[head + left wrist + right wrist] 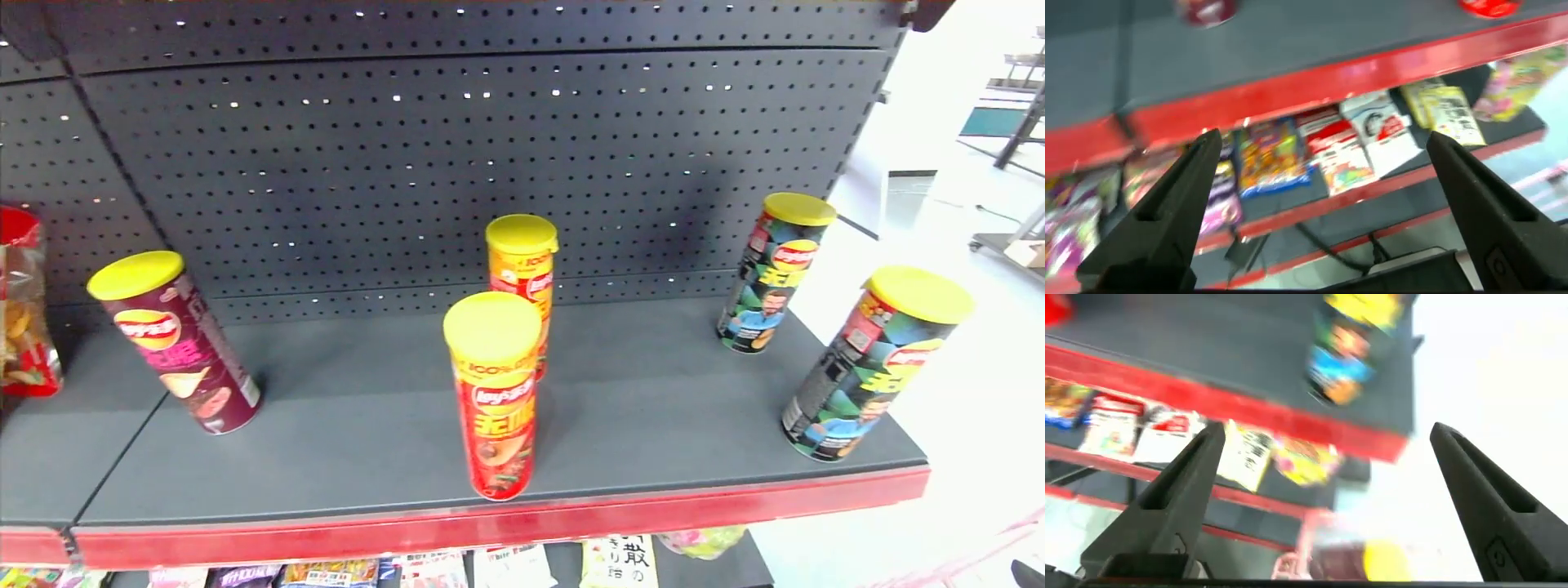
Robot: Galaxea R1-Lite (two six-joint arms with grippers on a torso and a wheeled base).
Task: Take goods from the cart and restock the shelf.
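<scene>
Though on one shelf, five cans

I count five yellow-lidded chip cans standing on the shelf: one maroon can, two red-and-yellow ones, namely the front red can and the rear red can, and two with green and blue print, namely the back dark can and the front dark can. I also make out one red snack bag at the far left. The packets below I can't count reliably, as several are cut off.
</scene>
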